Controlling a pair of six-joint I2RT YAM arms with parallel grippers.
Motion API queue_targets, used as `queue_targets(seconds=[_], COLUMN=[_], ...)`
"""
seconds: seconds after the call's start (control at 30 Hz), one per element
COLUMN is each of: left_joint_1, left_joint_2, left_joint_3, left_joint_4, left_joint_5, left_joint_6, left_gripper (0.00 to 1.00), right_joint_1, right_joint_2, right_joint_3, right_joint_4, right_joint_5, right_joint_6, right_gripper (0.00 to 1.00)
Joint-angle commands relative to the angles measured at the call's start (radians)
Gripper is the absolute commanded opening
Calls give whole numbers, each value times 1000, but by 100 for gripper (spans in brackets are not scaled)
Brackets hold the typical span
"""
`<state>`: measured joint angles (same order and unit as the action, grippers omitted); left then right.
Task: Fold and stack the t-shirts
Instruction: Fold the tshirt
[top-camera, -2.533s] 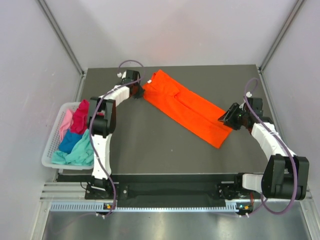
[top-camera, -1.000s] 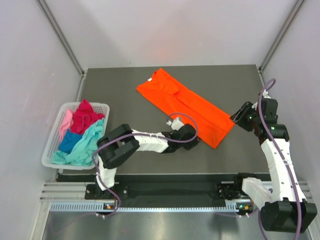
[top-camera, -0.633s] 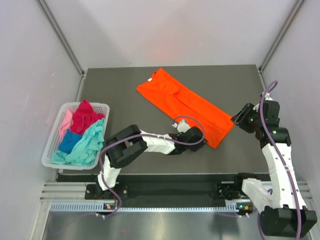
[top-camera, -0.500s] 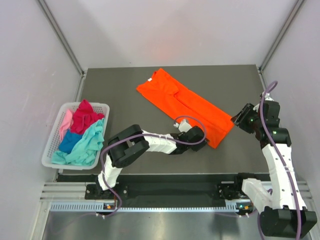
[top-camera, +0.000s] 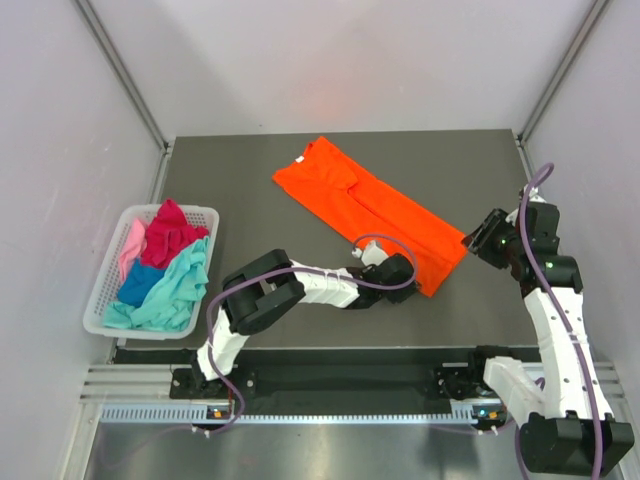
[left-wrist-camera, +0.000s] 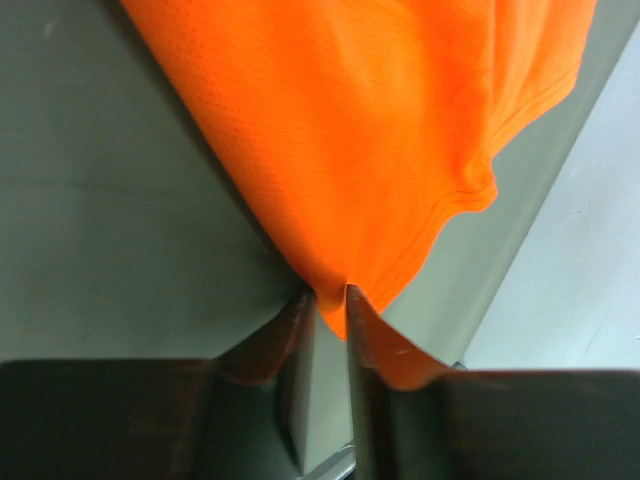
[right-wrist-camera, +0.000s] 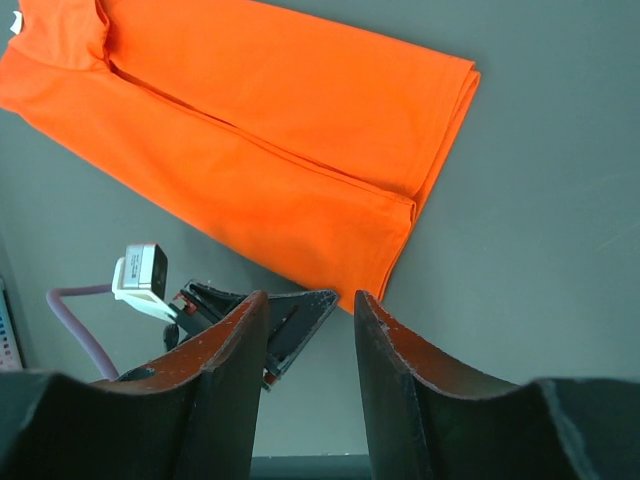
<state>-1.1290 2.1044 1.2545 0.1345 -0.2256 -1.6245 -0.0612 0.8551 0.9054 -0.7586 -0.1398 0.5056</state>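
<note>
Orange t-shirt, folded into a long strip, lies flat on the dark table. It runs on a slant from the far left, where the collar is, to the near right, where the hem ends. The left arm stretches low across the near side of the table, and the left gripper sits at the near corner of the hem. In the left wrist view its fingers stand close together with the tip of that hem corner pinched between them. The rest of the cloth spreads away from the jaws over the table.

The right gripper hangs above the table just right of the shirt's near-right end, not touching the cloth. In the right wrist view its fingers stand apart with nothing between them. Below them lie the hem and the left gripper.

At the left edge of the table stands a white lattice basket. Heaped in it, unfolded, are a magenta t-shirt, a pale pink t-shirt and a teal t-shirt, well apart from both grippers.
</note>
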Motion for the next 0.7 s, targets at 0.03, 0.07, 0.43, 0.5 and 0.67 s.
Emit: queue_targets(seconds=[0.03, 0.07, 0.43, 0.5, 0.67], left_joint_1=[-8, -8, -9, -9, -11], left_joint_2=[17, 14, -237, -274, -458], left_joint_3=[3, 5, -225, -266, -459], left_joint_4=[-47, -55, -230, -326, -414], left_joint_5=[-4, -1, -9, 8, 51], left_joint_6=[-14, -11, 113, 161, 180], left_gripper=[12, 9, 0, 0, 0], right_joint_1=[6, 8, 8, 8, 8], right_joint_2=[-19, -21, -24, -15, 4], right_joint_3=[66, 73, 63, 38, -40], right_joint_4=[-4, -11, 11, 22, 88], right_joint_5=[-3, -3, -109, -156, -257], right_joint_6=[-1, -2, -39, -44, -44], right_gripper=[40, 41, 42, 42, 43])
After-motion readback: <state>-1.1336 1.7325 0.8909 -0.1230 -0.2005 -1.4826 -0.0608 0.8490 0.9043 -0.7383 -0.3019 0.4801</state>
